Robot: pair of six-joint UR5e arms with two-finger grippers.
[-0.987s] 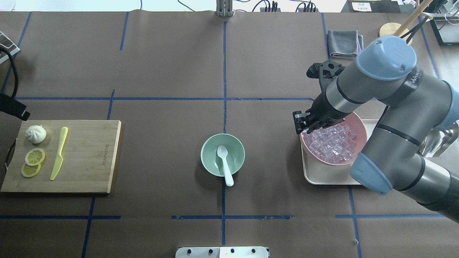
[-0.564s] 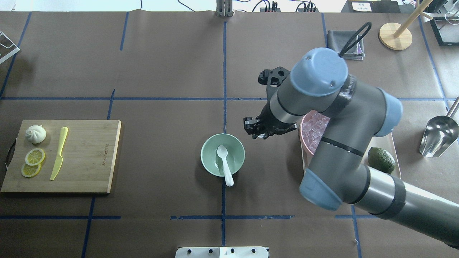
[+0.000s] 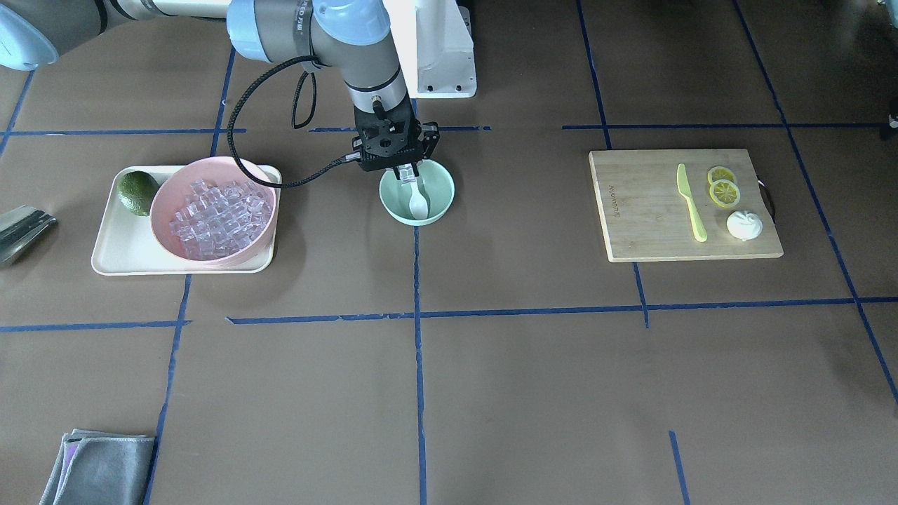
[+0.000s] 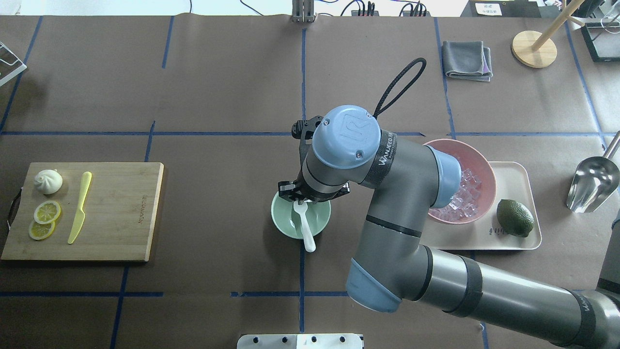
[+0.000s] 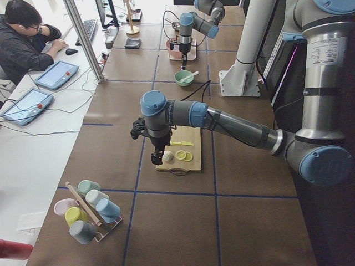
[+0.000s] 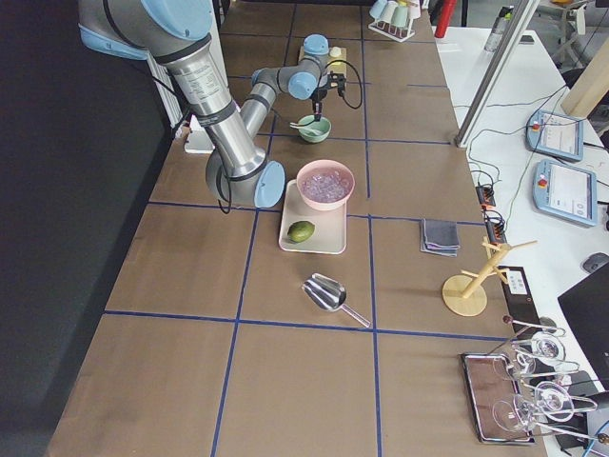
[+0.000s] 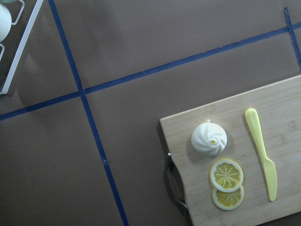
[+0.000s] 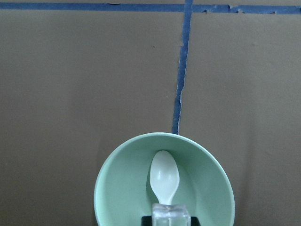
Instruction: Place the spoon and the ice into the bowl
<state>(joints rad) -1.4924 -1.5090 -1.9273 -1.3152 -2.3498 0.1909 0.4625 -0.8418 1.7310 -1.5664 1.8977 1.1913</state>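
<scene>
The mint-green bowl [image 4: 279,219] stands at the table's middle. The white spoon [image 4: 305,225] lies in it, scoop down, handle over the near rim. My right gripper [image 3: 405,172] hangs just above the bowl [image 3: 436,209], shut on a clear ice cube [image 3: 405,169]. The right wrist view shows the cube [image 8: 171,213] held over the spoon's handle inside the bowl [image 8: 120,188]. My left gripper [image 5: 157,157] shows only in the exterior left view, above the cutting board's end. I cannot tell if it is open or shut.
A pink bowl [image 4: 455,144] heaped with ice cubes [image 4: 460,199] sits on a cream tray [image 4: 514,170] with an avocado [image 4: 515,217]. A metal scoop [image 4: 593,183] lies far right. A cutting board [image 4: 126,213] at the left bears a yellow-green knife [image 4: 80,207], lemon slices and a bun.
My right arm has swung left from the pink bowl to over the mint bowl. The spoon and bowl have not moved.
</scene>
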